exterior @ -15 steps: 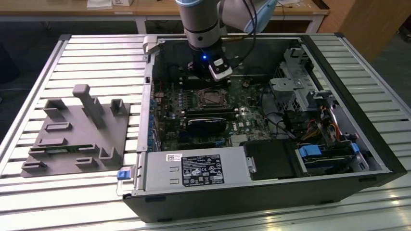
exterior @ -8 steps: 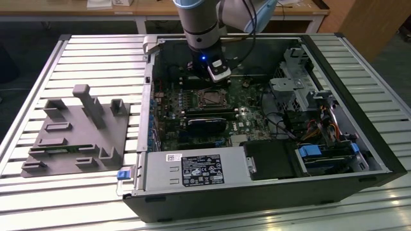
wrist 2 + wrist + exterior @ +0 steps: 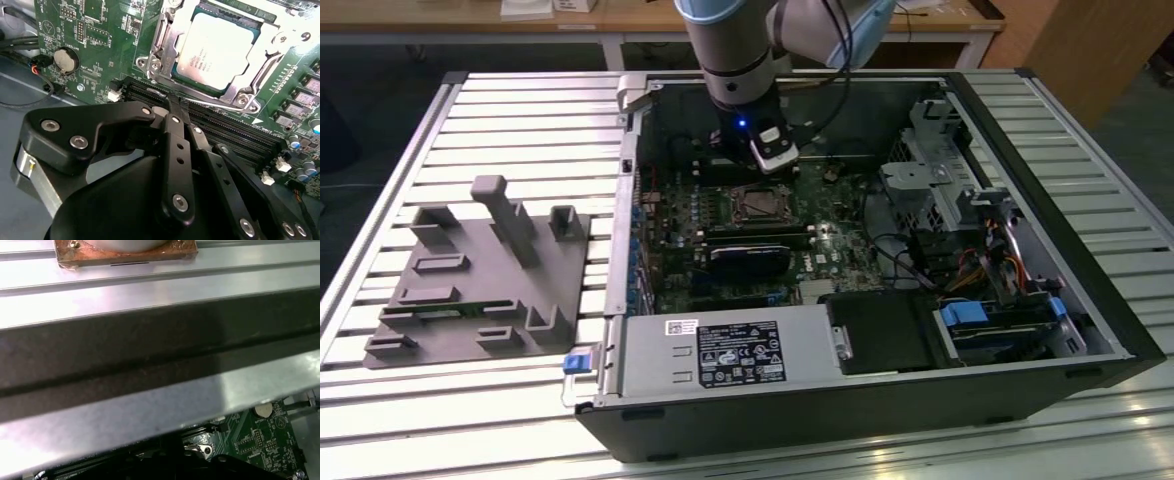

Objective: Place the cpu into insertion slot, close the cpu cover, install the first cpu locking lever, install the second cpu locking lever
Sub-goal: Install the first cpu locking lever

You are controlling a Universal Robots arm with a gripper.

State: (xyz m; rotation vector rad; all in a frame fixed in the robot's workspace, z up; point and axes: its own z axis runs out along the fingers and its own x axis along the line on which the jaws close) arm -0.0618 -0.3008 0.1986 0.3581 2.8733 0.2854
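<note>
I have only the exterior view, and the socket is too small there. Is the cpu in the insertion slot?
Observer: Yes, in the second wrist view the cpu lies in the insertion slot, grey top up.
Operator: And the cpu cover?
Observer: The cpu cover is down, framing the chip.
Operator: Where is the gripper?
Observer: The gripper, shut, has its tip by the socket's edge nearest the memory slots.
</note>
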